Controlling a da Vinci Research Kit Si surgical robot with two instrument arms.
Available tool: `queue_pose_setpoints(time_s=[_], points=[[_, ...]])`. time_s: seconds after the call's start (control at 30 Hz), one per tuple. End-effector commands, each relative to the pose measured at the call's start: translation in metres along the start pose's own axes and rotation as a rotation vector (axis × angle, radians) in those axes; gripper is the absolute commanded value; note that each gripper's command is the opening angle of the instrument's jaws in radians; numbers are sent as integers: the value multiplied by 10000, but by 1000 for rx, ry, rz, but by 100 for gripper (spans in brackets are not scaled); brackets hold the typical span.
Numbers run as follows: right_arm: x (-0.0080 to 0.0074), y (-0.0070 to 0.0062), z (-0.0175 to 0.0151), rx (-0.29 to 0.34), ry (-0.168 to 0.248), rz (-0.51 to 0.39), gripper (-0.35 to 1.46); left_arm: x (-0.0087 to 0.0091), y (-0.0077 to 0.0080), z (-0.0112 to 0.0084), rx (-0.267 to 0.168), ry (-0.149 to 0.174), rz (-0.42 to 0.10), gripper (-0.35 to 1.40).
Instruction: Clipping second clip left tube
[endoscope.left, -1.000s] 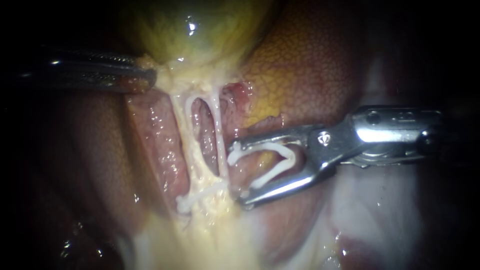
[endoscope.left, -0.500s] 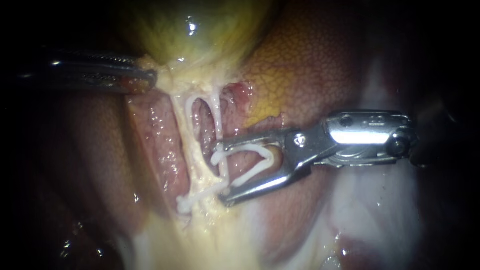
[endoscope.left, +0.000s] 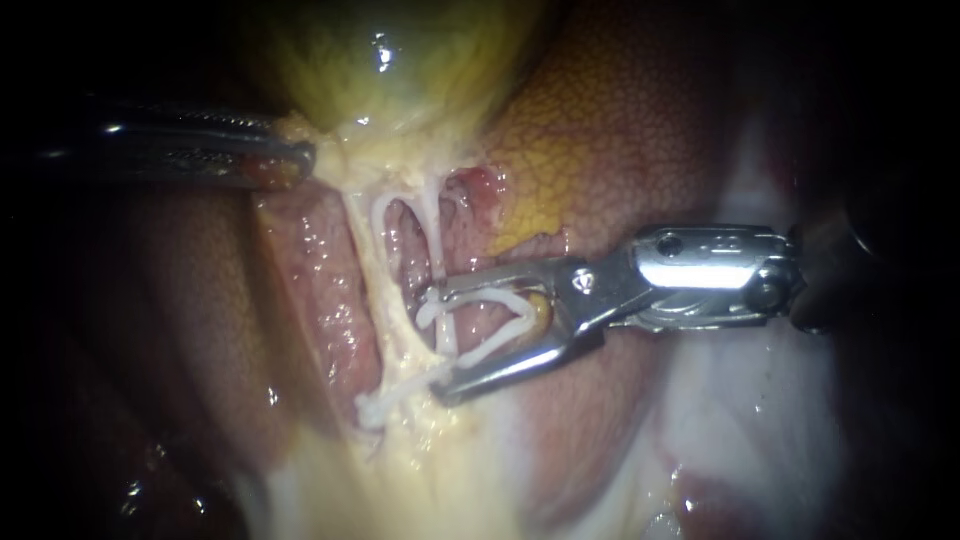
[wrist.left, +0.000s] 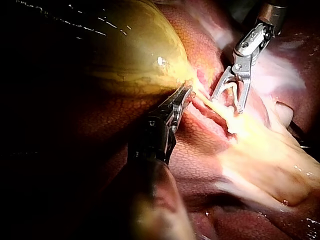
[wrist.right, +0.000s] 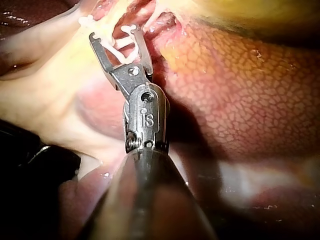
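Spread wide, the jaws of the right instrument (endoscope.left: 438, 345) cradle a white V-shaped plastic clip (endoscope.left: 528, 312) whose open end lies in front of a thin pale tube (endoscope.left: 436, 240). The left instrument (endoscope.left: 295, 160) has its jaws pinched on pale yellow tissue (endoscope.left: 330, 150) beneath the yellow-green gallbladder (endoscope.left: 400, 60).

Glistening yellow-green gallbladder (endoscope.left: 390, 60) above; mottled reddish liver (endoscope.left: 620, 130) beside it; pale fatty tissue (endoscope.left: 420, 480) below
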Motion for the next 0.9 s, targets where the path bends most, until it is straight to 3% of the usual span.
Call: queue_pose_setpoints(time_s=[0.03,0.37,0.9], points=[[0,1,1,5,-1,-1,50,0,0,0,-1,0,0,-35],[-5,5,20,59,-6,-10,48,1,-1,2,0,0,1,-35],[3,-8,47,153,71,-21,47,1,-1,3,0,0,1,-35]])
